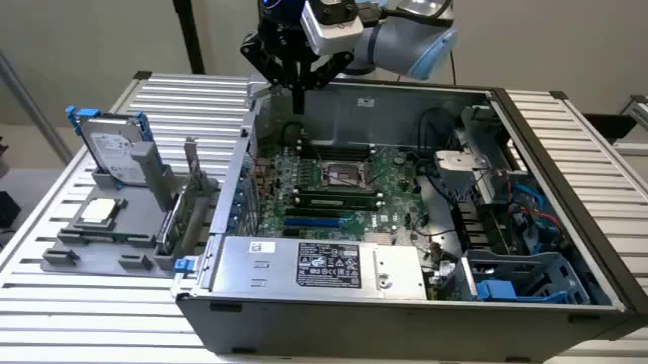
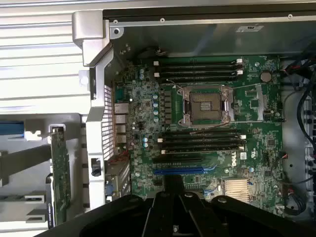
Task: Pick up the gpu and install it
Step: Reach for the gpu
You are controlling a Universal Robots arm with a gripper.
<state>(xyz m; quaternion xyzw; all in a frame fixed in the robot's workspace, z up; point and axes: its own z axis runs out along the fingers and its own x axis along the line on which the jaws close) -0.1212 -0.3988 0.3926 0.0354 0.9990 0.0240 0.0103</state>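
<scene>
Jaws pressed together with nothing between them: that is how my gripper [image 1: 299, 105] hangs over the far corner of the open computer case [image 1: 405, 318], pointing down toward the motherboard [image 1: 339, 178]. Through the wrist camera my gripper [image 2: 173, 190] looks down on the empty processor socket [image 2: 207, 106], the memory sticks [image 2: 197, 69] and the blue slot [image 2: 177, 171].

The gpu [image 1: 187, 216] is not in my hold. It stands on edge in the grey holder [image 1: 96, 236] outside the case, on the exterior view's left, just beside the case wall. The hard drive [image 1: 111, 148] stands upright farther out, and a small silver chip [image 1: 99, 211] lies flat on the same holder. In the wrist view the gpu [image 2: 60, 173] shows as a thin green strip beyond the case's perforated panel [image 2: 106, 123].

I judge that the pick-up has not begun, since I am well apart from the card. To do this step well, I would want the jaws spread before coming down. They should line up across the thin board, not along it, and take the upper edge near its middle rather than at either end. The card sits close to the case wall, so a finger has little room on that side. A straight pull upward should keep it from twisting or catching in the holder.
</scene>
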